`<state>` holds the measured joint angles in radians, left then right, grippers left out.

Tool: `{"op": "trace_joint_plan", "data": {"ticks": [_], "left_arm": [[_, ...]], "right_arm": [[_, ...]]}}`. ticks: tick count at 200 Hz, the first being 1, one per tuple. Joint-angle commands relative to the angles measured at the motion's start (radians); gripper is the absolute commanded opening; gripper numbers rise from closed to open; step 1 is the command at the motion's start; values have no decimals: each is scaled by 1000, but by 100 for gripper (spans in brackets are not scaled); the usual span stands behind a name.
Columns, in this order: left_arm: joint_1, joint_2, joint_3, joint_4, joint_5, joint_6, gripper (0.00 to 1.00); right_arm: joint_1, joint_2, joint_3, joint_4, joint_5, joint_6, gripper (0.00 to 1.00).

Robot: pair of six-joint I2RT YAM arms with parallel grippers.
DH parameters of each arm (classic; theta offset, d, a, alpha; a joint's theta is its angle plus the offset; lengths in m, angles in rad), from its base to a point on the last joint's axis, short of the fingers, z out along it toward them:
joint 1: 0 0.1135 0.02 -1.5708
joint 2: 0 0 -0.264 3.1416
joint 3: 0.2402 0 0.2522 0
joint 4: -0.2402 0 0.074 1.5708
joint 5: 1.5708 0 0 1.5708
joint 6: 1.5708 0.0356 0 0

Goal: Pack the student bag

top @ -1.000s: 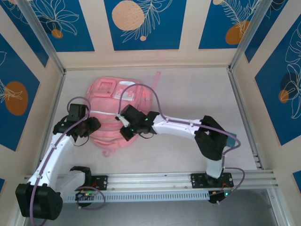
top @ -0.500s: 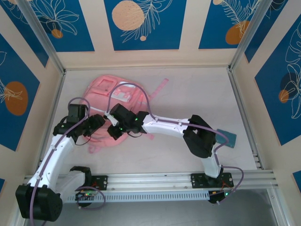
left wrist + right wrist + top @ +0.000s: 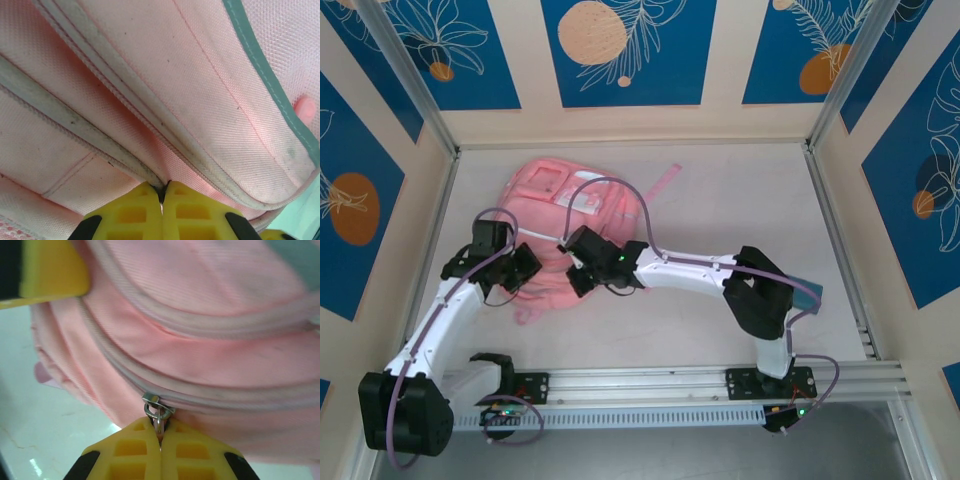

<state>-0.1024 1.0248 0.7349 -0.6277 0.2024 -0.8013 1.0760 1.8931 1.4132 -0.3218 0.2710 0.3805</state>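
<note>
Top external: the left gripper (image 3: 528, 268), parted a second ago, has pinched shut on the left flank of the student bag (image 3: 555, 215), and the bag's near edge has rumpled. The bag lies flat at the far left of the table (image 3: 720, 210) with one strap trailing to the right. The right gripper (image 3: 578, 280) is down on its near edge, just beside the left.

Left wrist: the yellow fingers are pressed together, nipping a fold of pink fabric at a zipper seam.

Right wrist: the fingers are clamped on the zipper pull (image 3: 158, 409) — the track curves away up-left.

Step in hand, as I judge it: unzipping the bag, so packing has barely begun. Next, the right should draw the pull along the track while the left holds the fabric taut; slack cloth could jam the slider.

Surface — pale, glossy, faintly veined. The room has cream walls (image 3: 620, 120) with blue leaf-print panels, and an aluminium rail (image 3: 650, 385) runs along the near edge.
</note>
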Motion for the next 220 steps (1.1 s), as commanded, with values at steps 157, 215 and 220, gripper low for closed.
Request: {"op": "trace_joint_plan", "data": {"ticks": [157,215,220], "left_arm": [[4,4,8,-41,10,150,0],[3,-17,79,-117,28,216,13],[3,-21,89,-130,25,224,17]], "right_arm": [[-372,62,162,-215,12,-186,0],[-411,-31,71,-244,-256,-302,0],[-408,-44,54,-241,-287,-309,0]]}}
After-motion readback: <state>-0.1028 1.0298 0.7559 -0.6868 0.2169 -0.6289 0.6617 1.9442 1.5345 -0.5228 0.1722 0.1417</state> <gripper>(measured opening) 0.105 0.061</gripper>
